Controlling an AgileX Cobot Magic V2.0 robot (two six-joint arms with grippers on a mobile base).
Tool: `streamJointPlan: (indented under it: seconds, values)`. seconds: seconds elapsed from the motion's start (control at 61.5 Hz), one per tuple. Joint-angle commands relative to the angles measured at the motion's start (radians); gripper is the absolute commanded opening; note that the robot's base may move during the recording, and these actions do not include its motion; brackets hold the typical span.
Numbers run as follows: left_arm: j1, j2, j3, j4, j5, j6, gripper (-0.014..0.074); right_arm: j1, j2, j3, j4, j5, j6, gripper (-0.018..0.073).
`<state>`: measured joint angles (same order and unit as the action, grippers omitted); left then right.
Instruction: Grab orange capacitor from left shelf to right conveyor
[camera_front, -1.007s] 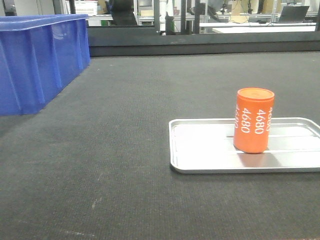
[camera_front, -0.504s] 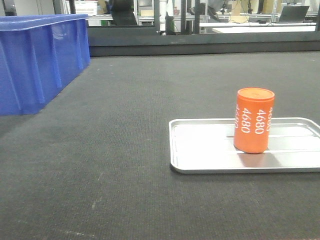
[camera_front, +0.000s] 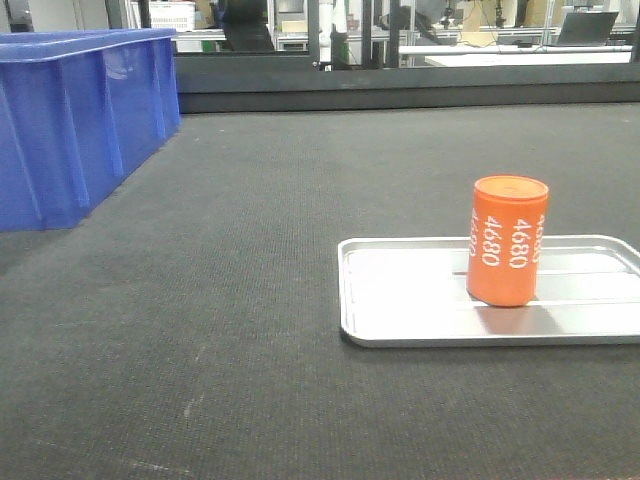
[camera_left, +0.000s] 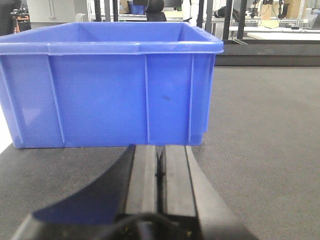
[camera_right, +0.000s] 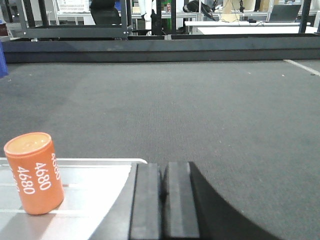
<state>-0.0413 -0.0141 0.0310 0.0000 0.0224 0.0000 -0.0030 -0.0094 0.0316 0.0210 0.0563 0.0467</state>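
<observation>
My right pincer (camera_right: 161, 200) is closed, empty — the orange capacitor (camera_right: 35, 172) stands upright at lower left of its view, nearer than my left pincer (camera_left: 159, 175), also closed.

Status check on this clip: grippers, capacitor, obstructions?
Left gripper shut, empty, facing blue bin. Right gripper shut, empty. Orange capacitor upright in silver tray on the conveyor. Nothing near it.

The dark charcoal conveyor belt (camera_front: 250, 300) carries two things directly — a blue plastic bin (camera_front: 70, 120) at ten o'clock and a shallow silver tray (camera_front: 420, 300) at four o'clock.
</observation>
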Motion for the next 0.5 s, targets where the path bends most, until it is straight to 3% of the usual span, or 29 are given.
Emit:
streamJointPlan:
  seconds: [0.0,0.487]
  values:
    - [-0.004,-0.012,-0.006,-0.006,-0.077,0.0,-0.0105,-0.005,-0.021,0.003,0.004,-0.113,-0.015,0.0058]
    - [-0.004,-0.012,-0.006,-0.006,-0.077,0.0,-0.0105,-0.005,-0.021,0.003,0.007,-0.2,-0.015,0.0058]
